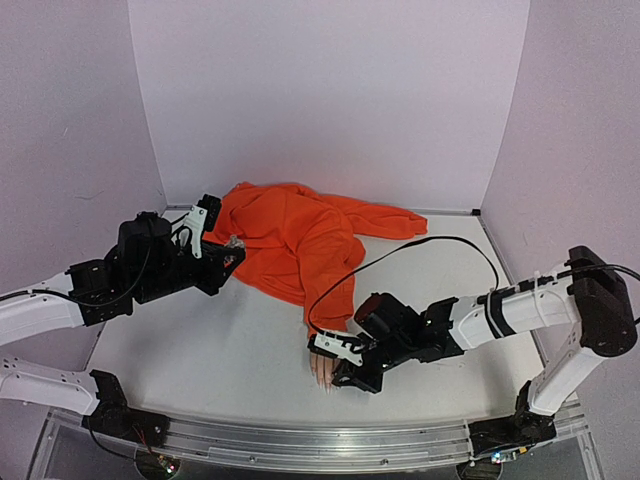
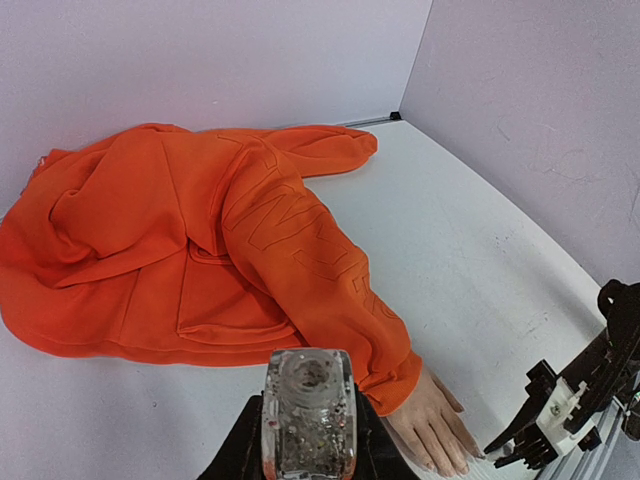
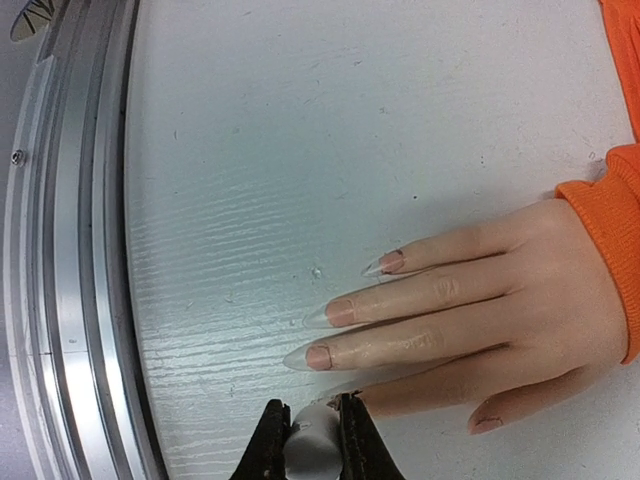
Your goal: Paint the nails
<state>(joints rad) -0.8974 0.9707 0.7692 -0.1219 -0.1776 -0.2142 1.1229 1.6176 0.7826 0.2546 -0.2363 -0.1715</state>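
The right gripper (image 3: 312,418) had its jaws drawn in narrow around a small white cap (image 3: 312,447), probably the polish brush's handle. The bristles could not be made out. The nails (image 3: 340,312) lay just ahead of those jaws, at the tips of the mannequin hand (image 3: 520,300). The hand rested palm-down on the white table (image 3: 300,120), fingers stretched across the front of the jaws. The finger closest to the jaws ran right past their tips, with its nail hidden behind them. The next nail sat just beyond, and the thumb lay off to the jaws' right.

The step in hand seemed to be bringing the brush onto the nearest nail. Doing it well would call for a light descent so that only the bristles touch. The stroke should run along the nail from bed to point, staying off the skin. The jaws should not lean on the finger, since the hand looked loose enough to slide.

The visible nails were long and pointed, with clear glossy tips over pinkish beds. No colour showed on them, so the painting appeared barely begun.

The left gripper (image 2: 308,452) was clamped on a clear bottle (image 2: 308,400), upright and uncapped, with speckled contents. The mannequin hand lay near those jaws, ahead and to their right, emerging from the cuff of an orange hoodie (image 2: 200,240). Holding the bottle level would make the next dip easier.
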